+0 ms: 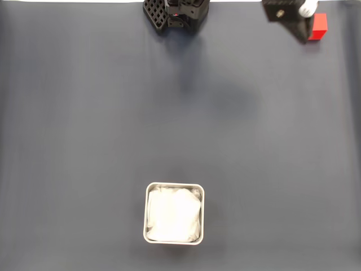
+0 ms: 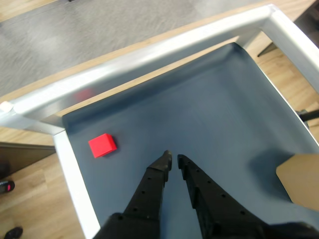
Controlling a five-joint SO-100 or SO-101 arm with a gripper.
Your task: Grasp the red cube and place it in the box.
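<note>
The gripper [image 2: 173,158] hangs over the dark mat [image 2: 209,124], fingers nearly together and holding nothing — the red cube [image 2: 102,145] sits to its left, apart.

In the fixed view the box [image 1: 148,214] lies far off.

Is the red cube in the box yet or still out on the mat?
Out. The red cube lies on the mat near its corner; the box holds only white lining. The hand is shut, empty.

setting: indoor room, type unclear
bench: dark mat [image 1: 84,113] in aluminium frame [image 2: 149,52]
floor: wood planks [image 2: 30,184], grey carpet [image 2: 99,25]
</note>
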